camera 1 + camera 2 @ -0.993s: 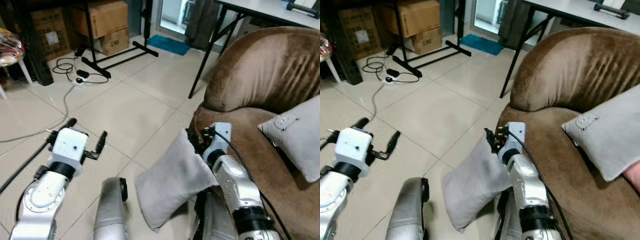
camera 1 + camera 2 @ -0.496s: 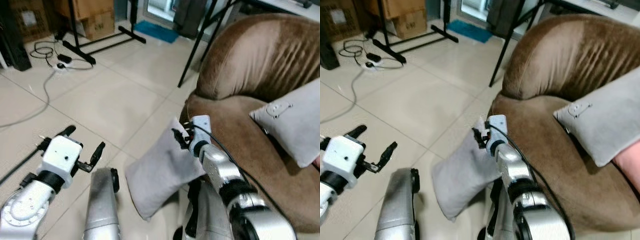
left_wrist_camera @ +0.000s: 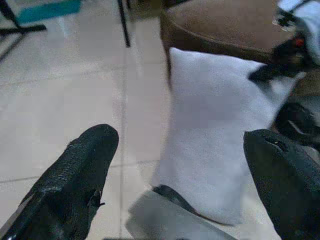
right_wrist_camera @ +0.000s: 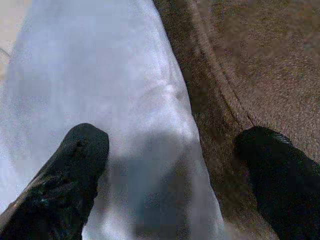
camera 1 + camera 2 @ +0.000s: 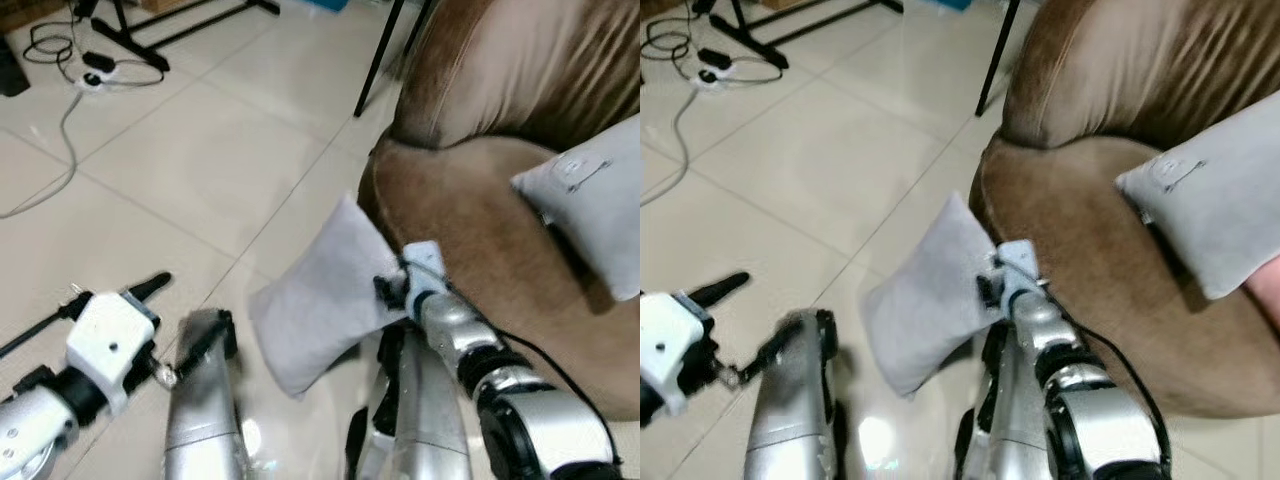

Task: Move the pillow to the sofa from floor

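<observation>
A grey pillow (image 5: 320, 295) stands on the tiled floor, tilted and leaning on the front of the brown sofa (image 5: 470, 200). My right gripper (image 5: 386, 292) is at the pillow's sofa-side edge, about halfway up. In the right wrist view the gripper (image 4: 175, 165) is open: one finger (image 4: 75, 170) lies on the pillow's face (image 4: 100, 90) and the other (image 4: 280, 175) is on the sofa side. My left gripper (image 5: 190, 305) hovers low over the floor to the pillow's left, open and empty. The left wrist view looks across at the pillow (image 3: 220, 125).
A second grey pillow (image 5: 595, 210) lies on the sofa seat by the backrest. A black table leg (image 5: 375, 60) stands beside the sofa's arm. A white cable and power strip (image 5: 85, 80) lie on the floor at far left. My own silver legs (image 5: 200, 420) are below.
The camera has tipped down and closer. My right gripper has slid from the pillow's top corner down to the middle of its edge. The left gripper has dropped lower.
</observation>
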Robot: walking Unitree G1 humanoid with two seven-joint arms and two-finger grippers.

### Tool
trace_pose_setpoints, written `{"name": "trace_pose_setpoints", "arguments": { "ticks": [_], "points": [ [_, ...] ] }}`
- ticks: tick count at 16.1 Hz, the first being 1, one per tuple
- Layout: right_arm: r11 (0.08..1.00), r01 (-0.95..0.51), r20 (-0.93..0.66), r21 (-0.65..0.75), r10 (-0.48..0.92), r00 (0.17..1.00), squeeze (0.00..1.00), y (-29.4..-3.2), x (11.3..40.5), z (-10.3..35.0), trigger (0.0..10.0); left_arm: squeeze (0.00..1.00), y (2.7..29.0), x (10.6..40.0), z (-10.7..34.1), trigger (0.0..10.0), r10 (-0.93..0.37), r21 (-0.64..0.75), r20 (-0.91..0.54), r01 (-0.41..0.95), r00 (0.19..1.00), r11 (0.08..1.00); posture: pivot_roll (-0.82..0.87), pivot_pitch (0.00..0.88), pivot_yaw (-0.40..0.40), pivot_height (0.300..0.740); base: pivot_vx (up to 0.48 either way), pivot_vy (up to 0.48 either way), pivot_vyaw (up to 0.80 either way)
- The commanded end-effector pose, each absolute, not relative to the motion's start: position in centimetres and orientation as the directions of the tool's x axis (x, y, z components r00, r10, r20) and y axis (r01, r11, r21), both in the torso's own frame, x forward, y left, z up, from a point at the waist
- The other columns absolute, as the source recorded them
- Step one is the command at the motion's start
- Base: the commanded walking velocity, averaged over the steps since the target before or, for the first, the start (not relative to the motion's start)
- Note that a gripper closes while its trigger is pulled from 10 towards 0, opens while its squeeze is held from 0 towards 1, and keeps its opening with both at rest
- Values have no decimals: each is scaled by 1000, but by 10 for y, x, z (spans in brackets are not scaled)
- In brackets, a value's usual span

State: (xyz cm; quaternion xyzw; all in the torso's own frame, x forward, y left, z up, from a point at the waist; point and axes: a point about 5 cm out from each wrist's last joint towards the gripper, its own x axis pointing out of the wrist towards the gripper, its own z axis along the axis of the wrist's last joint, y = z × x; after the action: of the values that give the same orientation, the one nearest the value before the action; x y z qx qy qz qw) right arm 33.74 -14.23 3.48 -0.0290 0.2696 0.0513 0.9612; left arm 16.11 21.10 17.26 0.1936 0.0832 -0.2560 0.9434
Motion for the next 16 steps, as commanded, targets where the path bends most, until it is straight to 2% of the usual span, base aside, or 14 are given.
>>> {"name": "trace_pose_setpoints", "arguments": {
  "ticks": [1,5,7,8,16],
  "points": [
    [999,-49,-557,10,46,830,1000,-157,329,25,10000,0,209,156,174,10000,-467,315,-269,535,842,784,220,293,-142,475,0,0,0],
    [999,-45,-546,12,44,837,1000,-159,329,24,10000,0,211,147,178,10000,-471,307,-307,555,827,773,238,302,-120,475,0,0,0],
    [997,-61,-532,48,77,843,1000,-154,330,25,10000,0,212,146,179,10000,-464,308,-313,550,829,776,239,307,-120,475,0,0,0],
    [990,-121,-501,79,144,853,1000,-147,330,27,10000,0,212,144,179,10000,-459,308,-316,547,831,778,239,306,-123,475,0,0,0],
    [990,-121,-501,79,144,853,1000,-147,330,27,10000,0,212,144,179,10000,-459,308,-316,547,831,778,239,306,-123,475,0,0,0]
  ]
}}
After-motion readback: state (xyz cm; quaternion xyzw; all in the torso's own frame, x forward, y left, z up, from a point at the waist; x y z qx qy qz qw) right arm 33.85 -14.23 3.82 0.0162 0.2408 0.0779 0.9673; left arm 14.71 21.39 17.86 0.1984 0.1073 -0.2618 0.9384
